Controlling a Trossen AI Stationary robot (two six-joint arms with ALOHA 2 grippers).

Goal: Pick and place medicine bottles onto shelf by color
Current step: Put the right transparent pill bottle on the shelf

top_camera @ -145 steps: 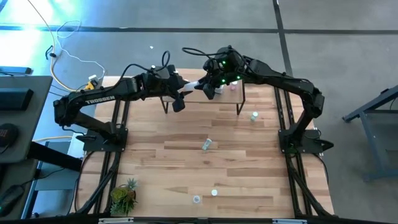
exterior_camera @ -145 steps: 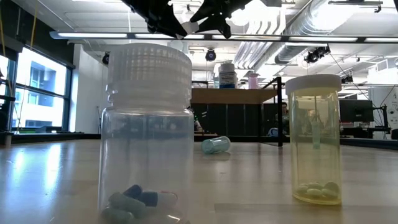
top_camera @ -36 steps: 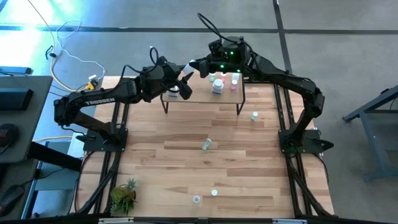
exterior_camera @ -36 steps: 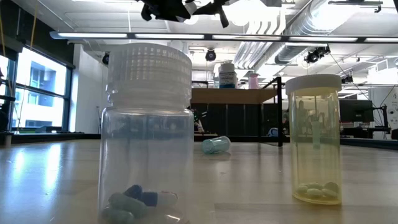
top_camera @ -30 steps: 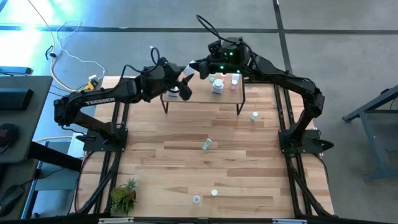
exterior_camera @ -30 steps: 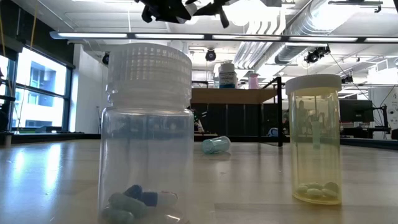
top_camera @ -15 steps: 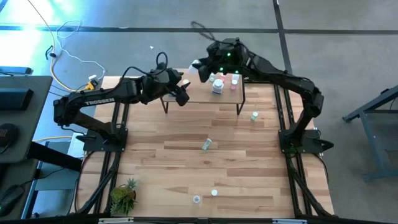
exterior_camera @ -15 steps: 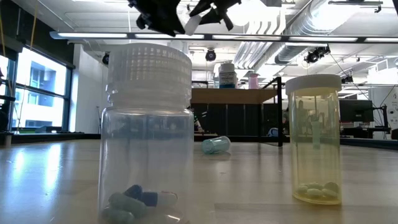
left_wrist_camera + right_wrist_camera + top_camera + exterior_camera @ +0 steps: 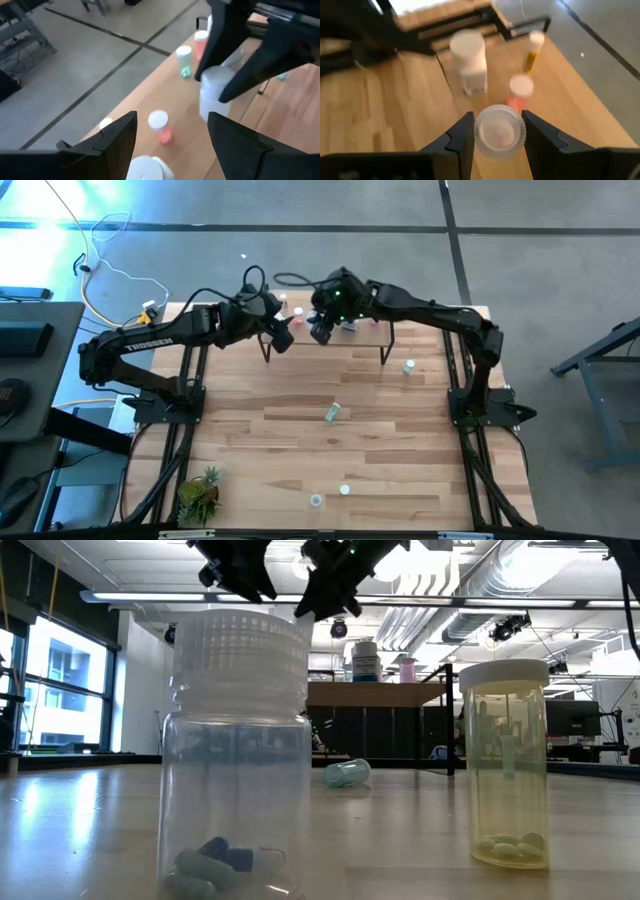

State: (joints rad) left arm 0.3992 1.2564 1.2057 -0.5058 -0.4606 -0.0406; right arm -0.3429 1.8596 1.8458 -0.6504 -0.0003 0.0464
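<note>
The shelf (image 9: 370,332) stands at the table's far edge with several bottles on it. My right gripper (image 9: 320,328) hovers over its left part, shut on a clear bottle with a ribbed white cap (image 9: 499,132). In the right wrist view a large white bottle (image 9: 469,60), a yellow vial (image 9: 535,47) and a pink bottle (image 9: 521,90) stand on the shelf beyond it. My left gripper (image 9: 283,337) is open just to the left (image 9: 175,135), above a white cap (image 9: 147,167). It faces the held bottle (image 9: 214,95). My right gripper pinches the clear bottle between its two fingers (image 9: 462,135), one on each side of the body just under the ribbed cap (image 9: 499,120). The fingers come from above, slanting down. The bottle is upright; whether its bottom touches the shelf I cannot tell.
Other bottles are on the tabletop: one by the right edge (image 9: 408,367), one lying mid-table (image 9: 332,412), two near the front (image 9: 344,490) (image 9: 316,500). A potted plant (image 9: 200,495) sits at the near left corner. Green (image 9: 183,60) and pink (image 9: 160,125) bottles stand on the shelf.
My right gripper has carried the bottle from beyond the shelf's far edge toward the table's left and near side, and lower, ending over the shelf's left part. My left gripper has drawn back slightly to the left, staying open.
</note>
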